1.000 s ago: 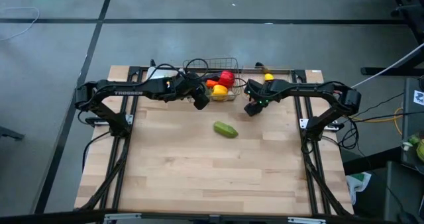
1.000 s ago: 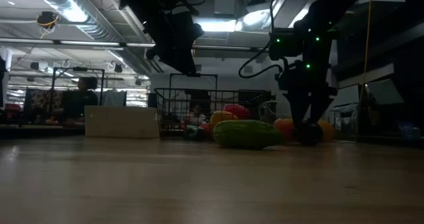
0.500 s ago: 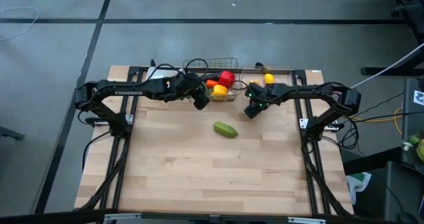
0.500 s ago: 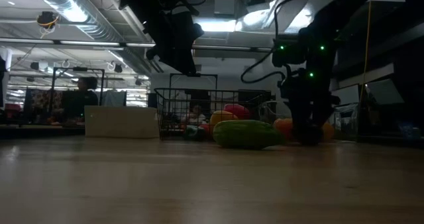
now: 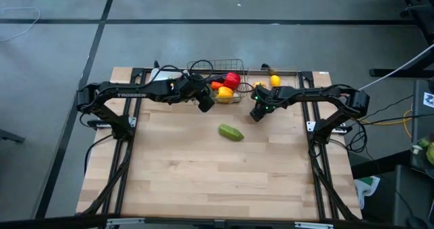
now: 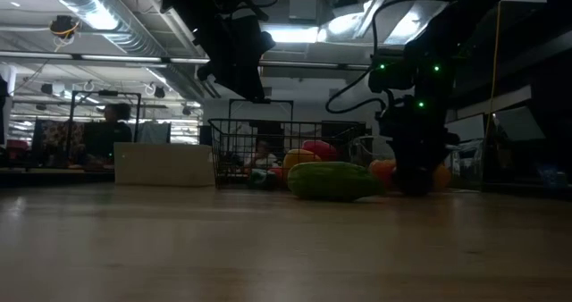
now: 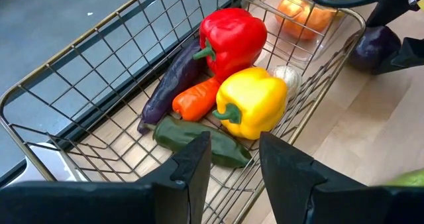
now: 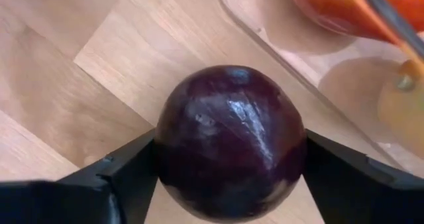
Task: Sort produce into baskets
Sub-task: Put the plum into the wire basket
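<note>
While the left gripper (image 7: pixel 228 168) hangs w/ fingers a bit apart and nothing between them over the near edge of the wire basket (image 7: pixel 79 85), the right gripper (image 8: pixel 228 174) sits low on the table (image 5: pixel 224 175) beside the clear bin (image 8: pixel 318 71), both fingers pressed against a purple onion (image 8: pixel 230 141). Basket holds red pepper (image 7: pixel 232 38), yellow pepper (image 7: pixel 255 98), carrot (image 7: pixel 195 99), eggplant (image 7: pixel 173 78) & a dark green veg (image 7: pixel 192 138). Cucumber (image 5: pixel 230 132) lies alone mid-table.

Pale wooden tabletop (image 5: pixel 203 168), planked, framed by dark rails. Near the middle, lying alone on the bare wood: a green cucumber (image 5: pixel 230 132). Along the far edge: a wire-mesh basket (image 5: pixel 218 67), a white tray (image 6: pixel 164 164) beside it, and a clear bin (image 8: pixel 278 38). Just beside the bin, resting on the wood: a purple onion (image 8: pixel 230 141).
</note>
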{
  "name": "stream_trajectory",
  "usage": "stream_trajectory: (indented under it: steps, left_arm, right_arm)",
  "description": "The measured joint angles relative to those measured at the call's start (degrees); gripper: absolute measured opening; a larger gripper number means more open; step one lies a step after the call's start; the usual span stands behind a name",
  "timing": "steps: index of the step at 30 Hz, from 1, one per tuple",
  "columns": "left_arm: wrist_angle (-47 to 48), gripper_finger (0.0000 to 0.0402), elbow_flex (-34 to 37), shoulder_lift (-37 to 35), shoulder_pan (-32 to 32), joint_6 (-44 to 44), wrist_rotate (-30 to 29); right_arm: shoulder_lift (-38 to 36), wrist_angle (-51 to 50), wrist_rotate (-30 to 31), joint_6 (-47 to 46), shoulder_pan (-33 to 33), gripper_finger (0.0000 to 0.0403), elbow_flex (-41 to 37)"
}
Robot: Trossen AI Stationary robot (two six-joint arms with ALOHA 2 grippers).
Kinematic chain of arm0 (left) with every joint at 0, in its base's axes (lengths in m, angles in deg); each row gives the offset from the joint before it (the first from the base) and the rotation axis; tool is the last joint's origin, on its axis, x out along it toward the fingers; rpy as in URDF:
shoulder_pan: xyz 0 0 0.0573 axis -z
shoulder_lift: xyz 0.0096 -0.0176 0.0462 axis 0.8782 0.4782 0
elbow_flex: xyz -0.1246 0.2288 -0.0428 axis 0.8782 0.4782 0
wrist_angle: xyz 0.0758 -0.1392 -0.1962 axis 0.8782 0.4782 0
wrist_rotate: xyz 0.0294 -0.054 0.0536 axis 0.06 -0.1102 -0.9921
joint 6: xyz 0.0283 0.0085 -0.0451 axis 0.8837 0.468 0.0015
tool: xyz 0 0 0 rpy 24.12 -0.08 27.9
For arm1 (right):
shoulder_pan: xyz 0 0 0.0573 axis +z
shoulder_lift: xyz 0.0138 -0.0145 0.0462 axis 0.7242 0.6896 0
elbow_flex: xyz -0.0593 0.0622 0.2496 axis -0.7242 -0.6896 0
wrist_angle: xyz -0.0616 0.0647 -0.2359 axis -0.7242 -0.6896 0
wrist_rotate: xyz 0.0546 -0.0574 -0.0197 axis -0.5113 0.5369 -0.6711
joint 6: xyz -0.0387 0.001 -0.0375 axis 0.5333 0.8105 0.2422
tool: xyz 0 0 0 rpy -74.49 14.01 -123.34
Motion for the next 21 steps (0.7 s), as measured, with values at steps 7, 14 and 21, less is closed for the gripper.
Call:
stream_trajectory:
  steps: [7,14,21]
  left_arm:
    - [0.00,0.0125,0.00,0.00,-0.02,-0.02,0.00]
    - [-0.02,0.0125,0.00,0.00,-0.02,0.00,0.00]
    - [0.00,0.0125,0.00,0.00,-0.02,0.00,0.02]
  right_arm:
    - [0.00,-0.17,-1.00,-0.07,0.00,0.0290,0.02]
    - [-2.48,-1.58,-5.87,-0.22,0.02,0.0296,0.00]
    - [-10.70,-2.01,-7.31,-0.79,0.04,0.0293,0.00]
